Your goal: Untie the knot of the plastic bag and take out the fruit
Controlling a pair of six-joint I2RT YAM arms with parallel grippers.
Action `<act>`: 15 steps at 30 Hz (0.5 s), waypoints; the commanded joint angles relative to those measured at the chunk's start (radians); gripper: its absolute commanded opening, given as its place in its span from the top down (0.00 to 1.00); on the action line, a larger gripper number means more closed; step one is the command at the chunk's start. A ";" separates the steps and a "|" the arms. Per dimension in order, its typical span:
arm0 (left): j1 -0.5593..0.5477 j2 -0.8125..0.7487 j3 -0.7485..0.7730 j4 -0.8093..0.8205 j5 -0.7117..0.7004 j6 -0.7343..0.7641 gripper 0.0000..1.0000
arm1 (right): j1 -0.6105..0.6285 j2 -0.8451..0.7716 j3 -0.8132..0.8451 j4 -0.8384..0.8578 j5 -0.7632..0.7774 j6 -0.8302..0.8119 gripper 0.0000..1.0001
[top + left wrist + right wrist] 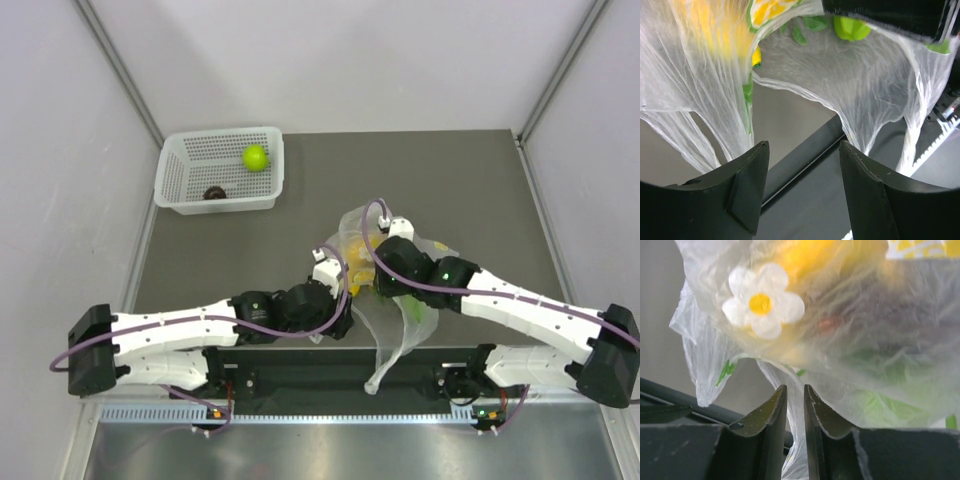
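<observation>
The clear flower-print plastic bag (392,335) rests at the table's near middle, its loose handle strips trailing over the front edge; I cannot make out a knot. Yellow bananas (356,262) and a smaller green fruit (416,308) show through the film. My right gripper (795,387) is slightly open and empty by the bag (790,375), right under the bananas (805,255) and a faint orange-red fruit (826,325). My left gripper (802,147) is open and empty just below the film (865,85) and the green fruit (851,27). The green apple (255,157) and dark grapes (214,193) lie in the basket.
A white perforated basket (175,170) stands at the back left of the dark table. The black front rail (805,155) runs under the bag. Both arms crowd together at the bag near the front edge.
</observation>
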State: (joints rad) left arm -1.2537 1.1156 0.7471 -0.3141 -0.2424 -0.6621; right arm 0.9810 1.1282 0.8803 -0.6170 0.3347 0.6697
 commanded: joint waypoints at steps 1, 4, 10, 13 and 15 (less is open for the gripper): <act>-0.007 0.038 -0.017 0.116 -0.028 -0.042 0.37 | -0.048 0.038 0.066 0.069 -0.074 -0.079 0.79; -0.035 0.072 -0.005 0.133 -0.034 -0.050 0.37 | -0.056 0.074 0.098 0.076 -0.149 -0.120 0.77; -0.067 0.038 -0.028 0.129 -0.061 -0.080 0.40 | -0.047 0.128 0.088 0.091 -0.284 -0.177 0.70; -0.079 0.001 -0.038 0.110 -0.086 -0.097 0.41 | -0.035 0.142 0.075 0.092 -0.295 -0.185 0.55; -0.085 -0.031 -0.040 0.096 -0.115 -0.106 0.42 | -0.027 0.148 0.066 0.111 -0.292 -0.185 0.41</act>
State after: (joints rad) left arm -1.3281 1.1442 0.7128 -0.2394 -0.2996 -0.7372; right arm 0.9413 1.2678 0.9375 -0.5659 0.0776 0.5140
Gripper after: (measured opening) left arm 0.586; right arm 0.550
